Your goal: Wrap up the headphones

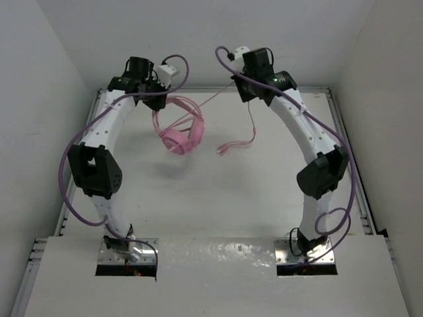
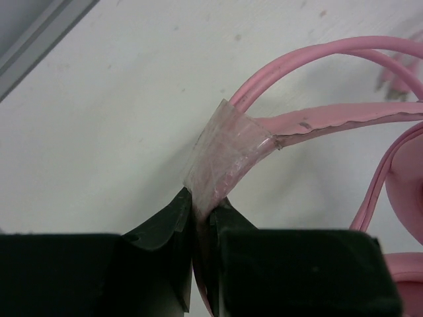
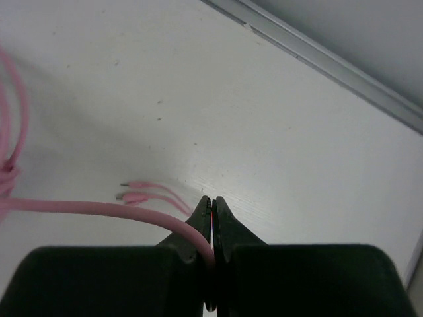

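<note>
The headphones (image 1: 183, 139) look light and hang near the far edge of the table (image 1: 264, 198). The left tool (image 2: 200, 208) is clamped on the stiff taped headband (image 2: 228, 148), and the right tool (image 3: 211, 206) pinches the limp, probably slippery cord (image 3: 99, 209).

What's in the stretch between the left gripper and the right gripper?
The pink cord, running straight from the headphones in the left gripper to the right gripper; the top external view shows it.

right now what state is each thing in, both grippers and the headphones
headphones: held up by the headband, ear cups hanging
cord: partly wrapped, the rest stretched from headphones to right gripper
plug: loose, not held
left gripper: shut on the taped headband
right gripper: shut on the cord
</note>
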Robot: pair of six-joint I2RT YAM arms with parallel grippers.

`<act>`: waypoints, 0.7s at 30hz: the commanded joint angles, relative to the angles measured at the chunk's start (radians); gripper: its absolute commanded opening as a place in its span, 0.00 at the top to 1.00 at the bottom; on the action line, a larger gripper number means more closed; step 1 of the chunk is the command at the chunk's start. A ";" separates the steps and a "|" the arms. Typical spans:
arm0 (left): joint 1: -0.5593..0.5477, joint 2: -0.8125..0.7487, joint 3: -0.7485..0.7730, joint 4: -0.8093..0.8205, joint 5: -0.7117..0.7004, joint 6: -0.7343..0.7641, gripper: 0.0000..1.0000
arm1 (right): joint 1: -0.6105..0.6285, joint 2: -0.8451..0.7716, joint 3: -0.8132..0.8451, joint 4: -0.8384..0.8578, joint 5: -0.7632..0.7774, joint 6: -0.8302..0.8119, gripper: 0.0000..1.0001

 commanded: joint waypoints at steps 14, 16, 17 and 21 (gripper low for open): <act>0.041 -0.090 0.382 -0.042 0.363 -0.402 1.00 | -0.239 0.071 -0.440 0.772 -0.539 0.529 0.81; 0.041 -0.058 0.478 -0.021 0.404 -0.481 1.00 | -0.235 0.092 -0.507 1.052 -0.717 0.631 0.54; 0.038 -0.053 0.503 0.001 0.400 -0.514 1.00 | -0.224 0.125 -0.541 1.140 -0.770 0.680 0.47; 0.023 -0.055 0.612 0.058 0.300 -0.654 1.00 | -0.199 0.225 -0.586 1.306 -0.703 0.794 0.36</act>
